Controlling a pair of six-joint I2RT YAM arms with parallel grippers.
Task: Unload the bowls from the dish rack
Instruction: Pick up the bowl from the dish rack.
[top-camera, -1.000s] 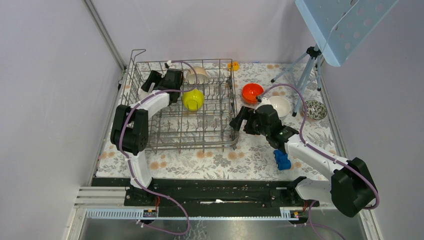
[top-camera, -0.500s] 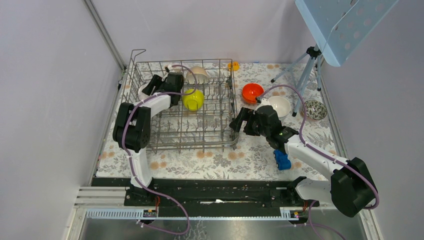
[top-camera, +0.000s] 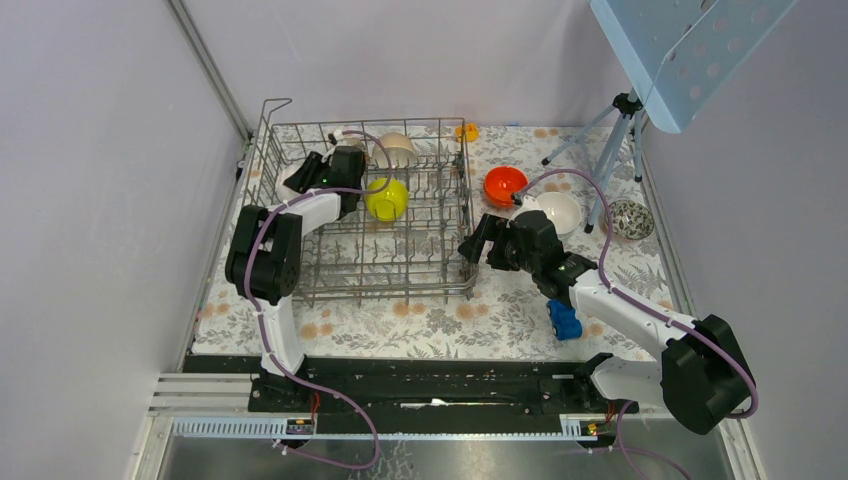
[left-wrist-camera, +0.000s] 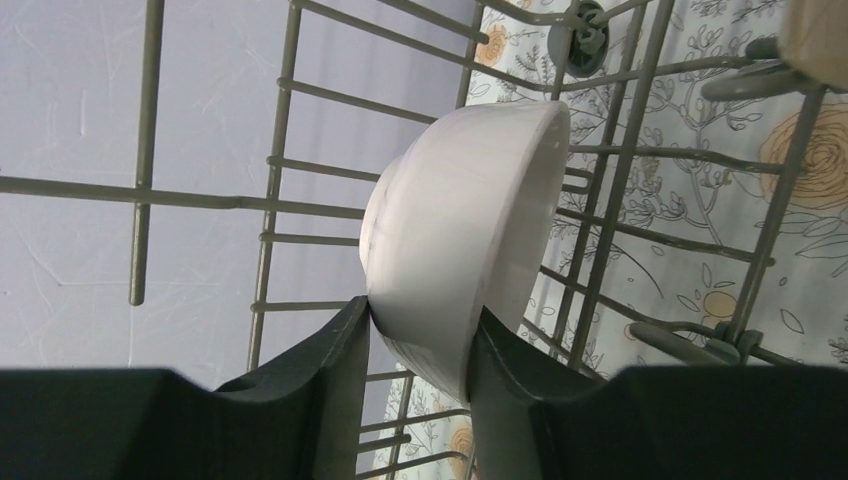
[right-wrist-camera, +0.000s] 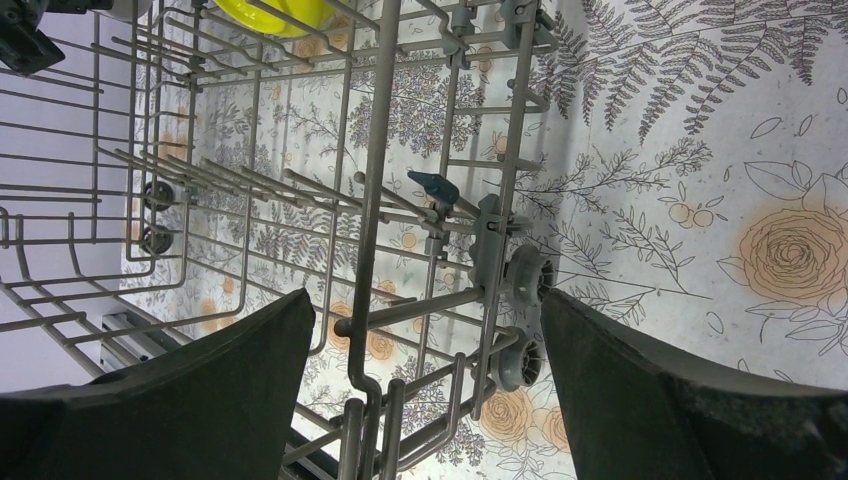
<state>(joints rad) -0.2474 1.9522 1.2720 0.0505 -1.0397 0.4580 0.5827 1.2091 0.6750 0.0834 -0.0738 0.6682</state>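
Observation:
The grey wire dish rack (top-camera: 452, 288) stands on the left of the table. My left gripper (top-camera: 303, 173) is in its far left corner, closing on the rim of a white bowl (left-wrist-camera: 460, 230), with one finger on each side of the wall (left-wrist-camera: 420, 340). A yellow-green bowl (top-camera: 386, 198) and a beige bowl (top-camera: 396, 148) sit in the rack. My right gripper (top-camera: 472, 243) is open and empty (right-wrist-camera: 425, 340), with its jaws either side of the rack's right wall (right-wrist-camera: 370, 200). The yellow-green bowl also shows at the top of the right wrist view (right-wrist-camera: 275, 12).
On the floral cloth to the right of the rack sit an orange-red bowl (top-camera: 505, 184), a white bowl (top-camera: 559, 211) and a dark mottled bowl (top-camera: 630, 218). A blue toy car (top-camera: 564, 320) lies beside my right forearm. A tripod (top-camera: 620, 130) stands at the back right.
My left arm has shifted a little toward the near side within the rack's far left corner. The right arm has barely moved.

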